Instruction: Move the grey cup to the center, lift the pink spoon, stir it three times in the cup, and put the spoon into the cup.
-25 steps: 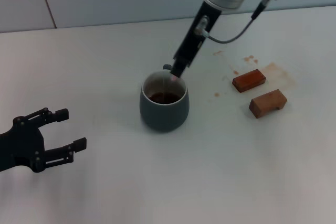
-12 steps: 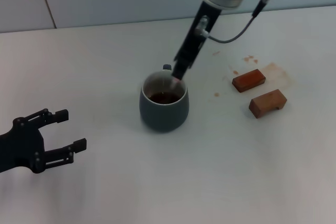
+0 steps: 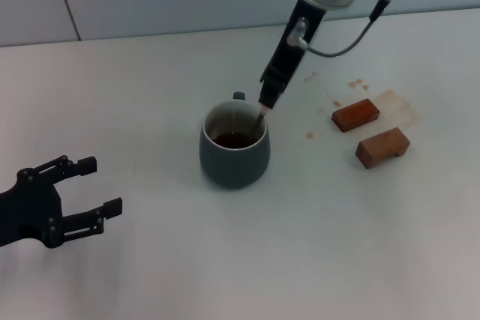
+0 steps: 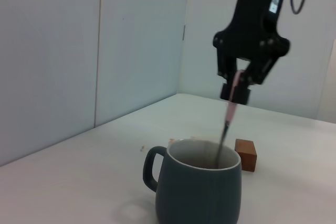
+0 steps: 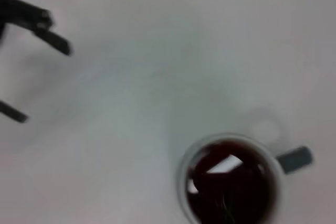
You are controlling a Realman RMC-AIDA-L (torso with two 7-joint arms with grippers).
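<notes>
My right gripper [image 3: 267, 103] hangs above the far right rim of the grey cup [image 3: 234, 154], fingers closed on the pale handle of the pink spoon [image 3: 259, 118], which slants down into the cup's mouth. The lower end of the spoon is lost against the brown liquid inside. The cup sits upright near the middle of the white table [image 3: 225, 260], handle turned to the far side (only a small dark nub shows past the rim). My left gripper [image 3: 94, 185] rests low at the near left, fingers spread, well apart from the cup. Two brown wooden blocks [image 3: 371, 131] lie to the right, among faint brown stains.
</notes>
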